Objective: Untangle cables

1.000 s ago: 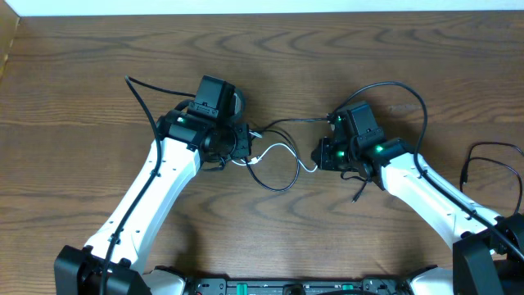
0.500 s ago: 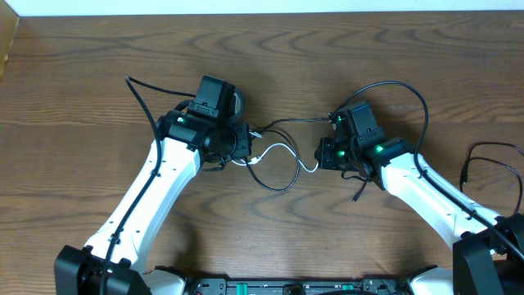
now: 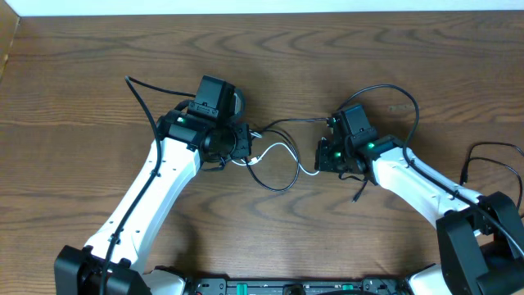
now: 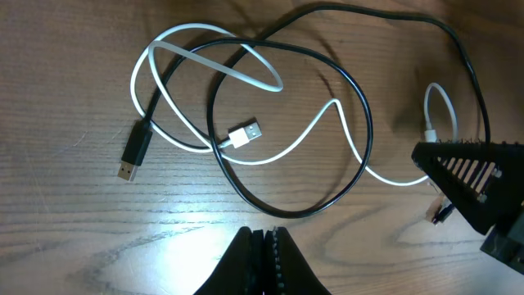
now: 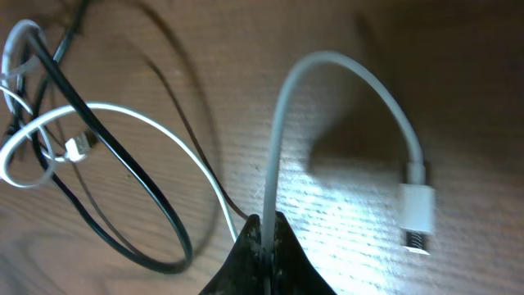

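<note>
A thin white cable [image 3: 282, 147] and a thin black cable [image 3: 278, 188] lie looped through each other on the wooden table between my arms. My right gripper [image 3: 319, 162] is shut on the white cable [image 5: 344, 61] a short way from its white plug [image 5: 417, 209], with the fingertips [image 5: 266, 238] low over the wood. My left gripper [image 3: 243, 147] is shut and holds nothing; in the left wrist view its fingers [image 4: 262, 254] sit just short of the black loop [image 4: 360, 115]. The white cable [image 4: 286, 147] crosses that loop. A black USB plug [image 4: 135, 152] and a white USB plug [image 4: 243, 133] lie loose.
The thicker black cords of the arms [image 3: 143, 102] [image 3: 409, 98] arc over the table behind the left arm and over the right arm. Another black cord [image 3: 483, 147] lies at the right edge. A pale strip [image 3: 262, 6] runs along the far table edge.
My right gripper has moved down and just closed on the white cable, and its arm cord has swung with it. The left arm has not moved.
</note>
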